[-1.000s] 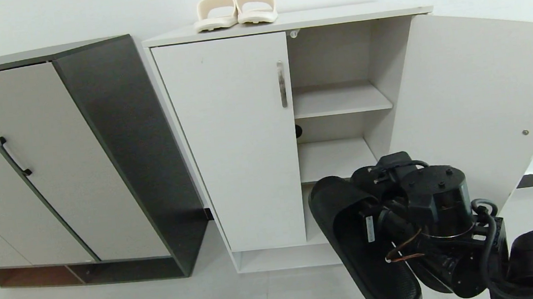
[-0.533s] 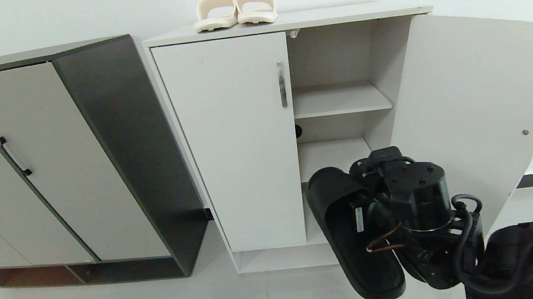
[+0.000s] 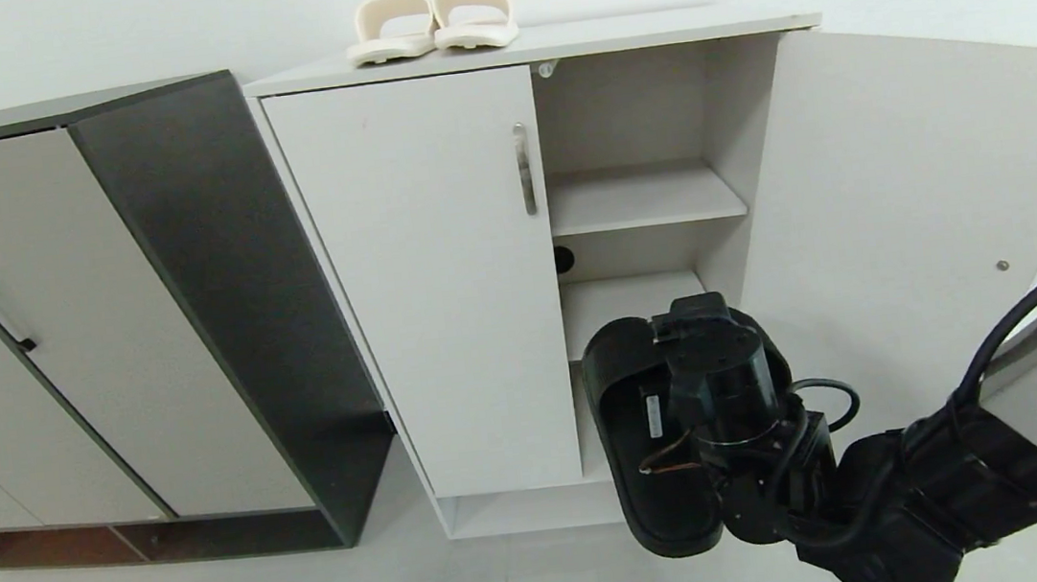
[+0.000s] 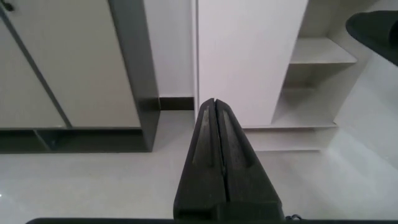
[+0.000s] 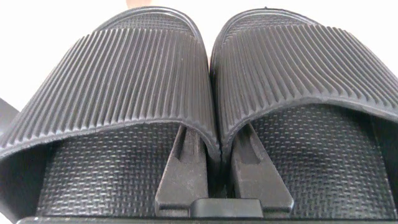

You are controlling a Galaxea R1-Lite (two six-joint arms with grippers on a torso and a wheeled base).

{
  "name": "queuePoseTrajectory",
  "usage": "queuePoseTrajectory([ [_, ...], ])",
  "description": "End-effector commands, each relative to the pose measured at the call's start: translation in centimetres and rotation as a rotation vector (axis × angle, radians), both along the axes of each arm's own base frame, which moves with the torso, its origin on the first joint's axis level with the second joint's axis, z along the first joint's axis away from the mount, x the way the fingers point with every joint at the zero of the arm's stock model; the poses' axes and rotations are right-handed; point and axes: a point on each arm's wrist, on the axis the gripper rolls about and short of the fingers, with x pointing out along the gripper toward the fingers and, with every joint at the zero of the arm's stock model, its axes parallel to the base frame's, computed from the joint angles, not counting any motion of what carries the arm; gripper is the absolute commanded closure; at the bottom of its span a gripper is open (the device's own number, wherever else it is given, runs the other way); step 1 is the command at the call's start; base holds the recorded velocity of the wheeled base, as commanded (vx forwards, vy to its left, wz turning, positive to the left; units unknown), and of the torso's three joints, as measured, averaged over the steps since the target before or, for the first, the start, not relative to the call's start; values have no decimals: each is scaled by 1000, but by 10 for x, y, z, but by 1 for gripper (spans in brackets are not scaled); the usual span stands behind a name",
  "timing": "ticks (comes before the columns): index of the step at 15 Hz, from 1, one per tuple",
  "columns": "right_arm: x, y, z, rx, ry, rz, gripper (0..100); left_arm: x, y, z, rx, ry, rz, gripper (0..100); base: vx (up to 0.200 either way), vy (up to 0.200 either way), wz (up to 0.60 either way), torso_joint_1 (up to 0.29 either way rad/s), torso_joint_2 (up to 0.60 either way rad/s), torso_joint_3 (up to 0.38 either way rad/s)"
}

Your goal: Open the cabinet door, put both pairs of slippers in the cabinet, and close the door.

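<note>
My right gripper (image 5: 217,171) pinches the pair of black slippers (image 3: 643,471) by the inner walls of their two straps, pressed side by side, and holds them in front of the open right half of the white cabinet (image 3: 422,291). The pair's long axis points into the opening, toes leading, level with the lowest compartment beneath the middle shelf (image 3: 621,304). The right arm is plainly the one placed for the job. From the head view I cannot tell whether the toes have crossed the cabinet's front edge. The opening is narrow, with the closed left door (image 3: 448,356) hard on one side and the swung-out right door (image 3: 897,222) on the other. I judge the push must go straight in. The beige slippers (image 3: 432,22) wait on the cabinet top. My left gripper (image 4: 216,143) hangs well back, pressed together and empty, facing the grey cabinet (image 3: 220,293) and the floor.
</note>
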Motion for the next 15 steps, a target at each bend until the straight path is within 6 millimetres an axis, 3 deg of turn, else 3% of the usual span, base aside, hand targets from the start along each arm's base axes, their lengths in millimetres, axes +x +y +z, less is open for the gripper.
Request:
queuePoseTrajectory([
  [1, 3, 7, -13, -17, 17, 4, 100, 0, 0, 0, 0, 3, -1, 100, 0, -200, 0, -2, 2, 2],
  [3, 6, 9, -18, -14, 20, 3, 100, 0, 0, 0, -3, 3, 1, 100, 0, -200, 0, 5, 0, 2],
  [15, 51, 48, -66, 16, -3, -3, 100, 0, 0, 0, -4, 3, 1, 100, 0, 0, 0, 0, 0, 0],
])
